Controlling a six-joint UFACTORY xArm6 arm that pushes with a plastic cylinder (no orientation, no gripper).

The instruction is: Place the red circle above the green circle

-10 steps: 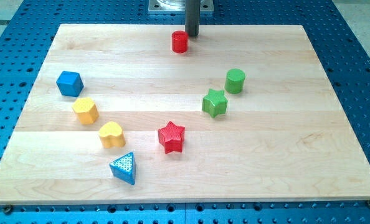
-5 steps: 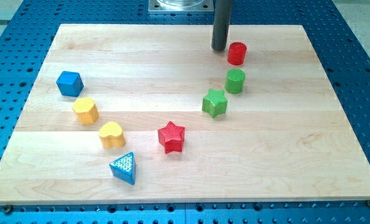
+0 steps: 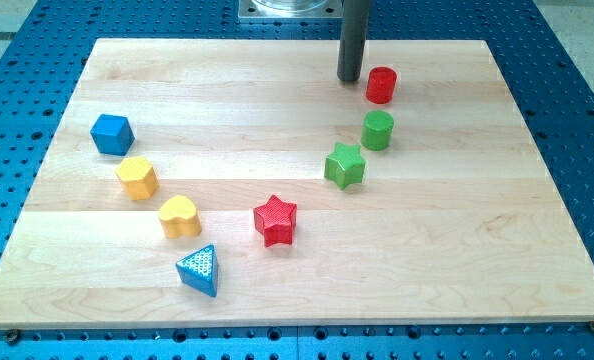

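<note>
Camera view shows the wooden surface (image 3: 477, 250) carrying the blocks. My tool, a plain dark rod holding nothing, has my tip (image 3: 350, 80) just left of the red circle (image 3: 381, 85), barely apart. Below the tip and to the view's right, the green circle (image 3: 378, 130) sits directly under the red circle.

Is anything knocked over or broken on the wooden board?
No, nothing stands out. Every block sits flat and whole on the board. The red circle sits just above the green circle, with a small gap between them. My tip stands just to the view's left of the red circle.
</note>
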